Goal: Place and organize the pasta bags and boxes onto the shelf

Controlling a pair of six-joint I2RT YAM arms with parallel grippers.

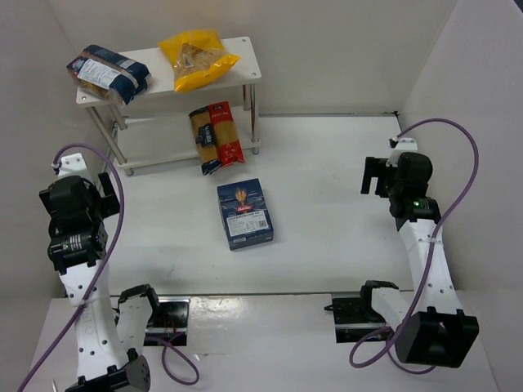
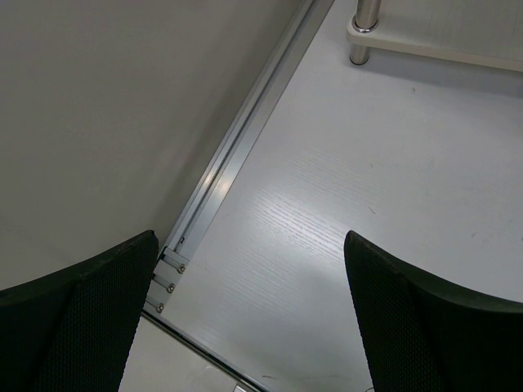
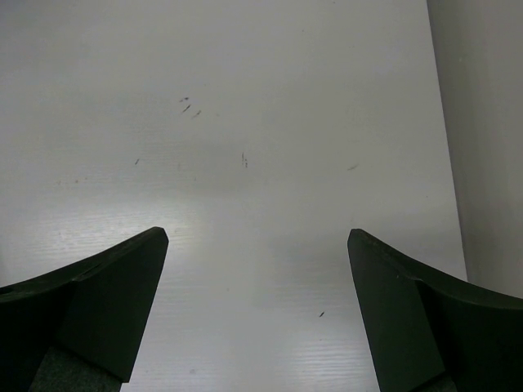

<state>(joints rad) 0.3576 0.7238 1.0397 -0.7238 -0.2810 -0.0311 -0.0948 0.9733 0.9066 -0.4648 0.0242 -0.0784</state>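
Note:
The white two-tier shelf [image 1: 155, 65] stands at the back left. On its top board lie a dark blue bag [image 1: 108, 73] and a yellow bag [image 1: 196, 57]. Amber and red spaghetti packs [image 1: 216, 137] lie on the lower board, their ends jutting over its front edge. A dark blue box [image 1: 244, 213] lies flat on the table's middle. My left gripper [image 1: 105, 186] is open and empty at the left, near the shelf's leg [image 2: 365, 31]. My right gripper [image 1: 376, 175] is open and empty over bare table at the right.
White walls close in the table on the left, back and right. A metal rail [image 2: 237, 155] runs along the left wall's foot. Purple cables loop off both arms.

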